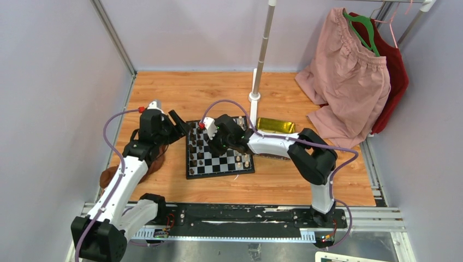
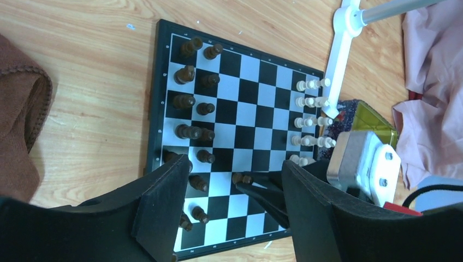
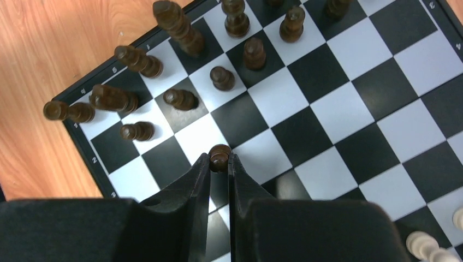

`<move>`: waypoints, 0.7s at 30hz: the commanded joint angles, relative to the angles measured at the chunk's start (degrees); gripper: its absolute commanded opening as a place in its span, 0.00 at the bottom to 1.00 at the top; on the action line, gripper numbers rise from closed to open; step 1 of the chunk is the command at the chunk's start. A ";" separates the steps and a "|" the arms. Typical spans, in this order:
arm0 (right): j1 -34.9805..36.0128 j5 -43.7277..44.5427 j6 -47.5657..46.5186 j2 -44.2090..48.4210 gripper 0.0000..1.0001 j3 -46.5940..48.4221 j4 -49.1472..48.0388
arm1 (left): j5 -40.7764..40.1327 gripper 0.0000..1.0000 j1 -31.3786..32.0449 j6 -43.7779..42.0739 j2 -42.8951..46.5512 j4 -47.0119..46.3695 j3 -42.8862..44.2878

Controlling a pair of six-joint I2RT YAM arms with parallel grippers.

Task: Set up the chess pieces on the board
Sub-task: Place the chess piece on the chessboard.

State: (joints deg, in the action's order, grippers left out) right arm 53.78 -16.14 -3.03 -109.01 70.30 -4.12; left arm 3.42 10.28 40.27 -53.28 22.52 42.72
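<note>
Right gripper [image 3: 219,164]: clamped on a dark pawn [image 3: 220,156], above the board [image 3: 349,117], near its dark-side edge.
Left gripper [image 2: 235,213]: jaws apart, empty, above the same edge.
Method: lower vertically, seat the pawn centred on a free square, then release, clear of the neighbouring dark pieces [image 3: 180,98].

I am watching the right gripper [image 1: 214,143] hanging low over the left half of the board [image 1: 221,165], while the left gripper [image 1: 183,126] is hovering just off the board's far left corner, dark chess pieces [image 1: 200,162] are standing along the board's left side, and a gold tray [image 1: 275,126] is lying just beyond the board's far right corner.
</note>
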 commanded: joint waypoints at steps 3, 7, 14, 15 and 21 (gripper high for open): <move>0.62 -0.65 -0.32 -3.78 0.05 1.21 -5.63 | 0.84 0.68 0.26 -2.04 2.01 0.40 -1.97; 0.63 -0.48 0.87 -4.98 0.09 -0.34 -7.54 | 0.04 0.68 0.26 -2.73 2.87 0.97 -2.77; 0.63 0.00 1.68 -3.86 0.22 -2.52 -8.04 | 0.11 0.68 0.26 -2.48 3.49 0.69 -3.78; 0.65 0.24 1.58 -3.64 0.24 -2.49 -7.75 | 0.10 0.68 0.26 -2.56 3.45 0.66 -3.64; 0.63 1.21 1.18 -1.45 0.33 -2.99 -6.65 | -0.01 0.69 0.26 -2.79 3.27 0.63 -2.75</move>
State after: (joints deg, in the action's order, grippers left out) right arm 53.78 -16.36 -1.78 -112.79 68.84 -12.40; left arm 3.44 10.26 38.68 -50.68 23.35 39.42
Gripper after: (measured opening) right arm 0.307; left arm 0.685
